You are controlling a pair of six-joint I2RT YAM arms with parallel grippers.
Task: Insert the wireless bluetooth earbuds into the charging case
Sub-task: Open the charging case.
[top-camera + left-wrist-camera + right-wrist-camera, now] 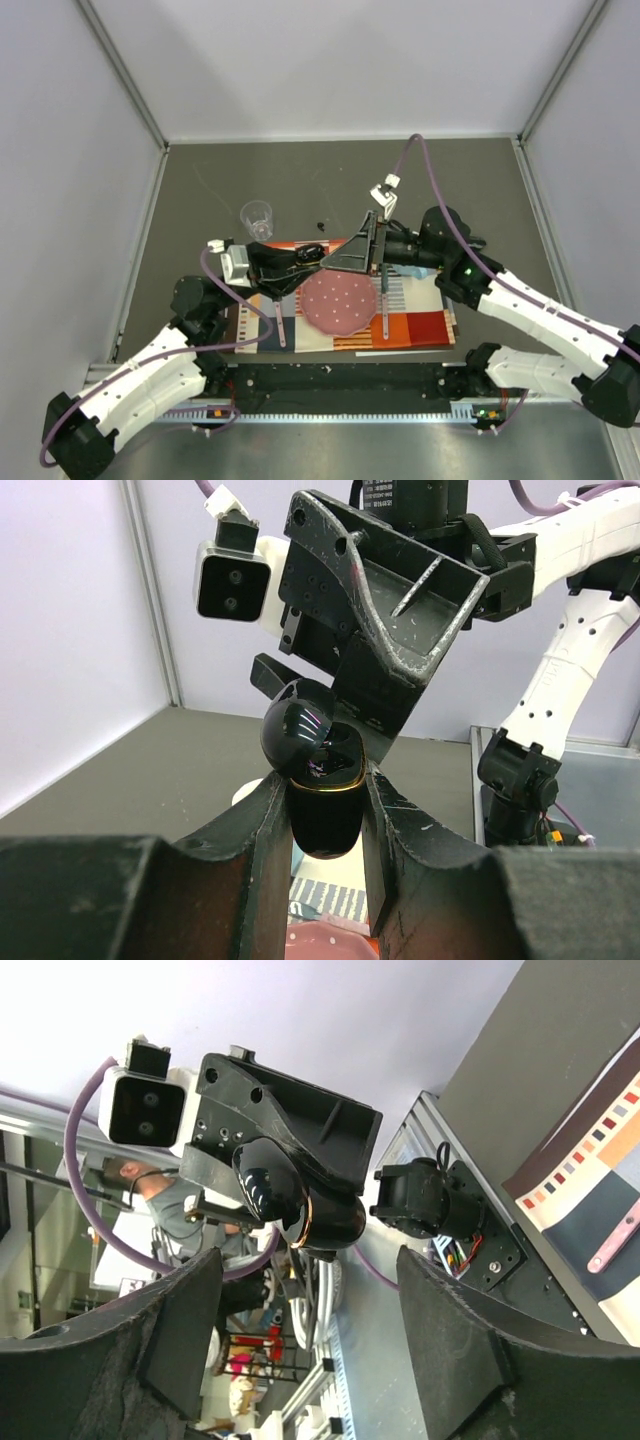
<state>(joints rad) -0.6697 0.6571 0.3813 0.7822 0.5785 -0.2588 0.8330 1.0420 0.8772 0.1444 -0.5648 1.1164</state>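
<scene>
My left gripper (325, 785) is shut on the charging case (325, 815), a small black rounded case with a gold seam, held upright in the air with its glossy lid (298, 722) tipped partly open. In the top view the case (311, 252) hangs above the mat's far edge. My right gripper (300, 1270) is open and empty, facing the case (305, 1210) at close range without touching it. In the top view the right gripper (335, 260) meets the left gripper (300, 257). A tiny black earbud lies on the grey table behind them.
A pink dotted plate (340, 302) sits on a colourful placemat (420, 325), with pink utensils (385, 318) on either side. A clear cup (257, 216) stands at the back left. Grey walls enclose the table.
</scene>
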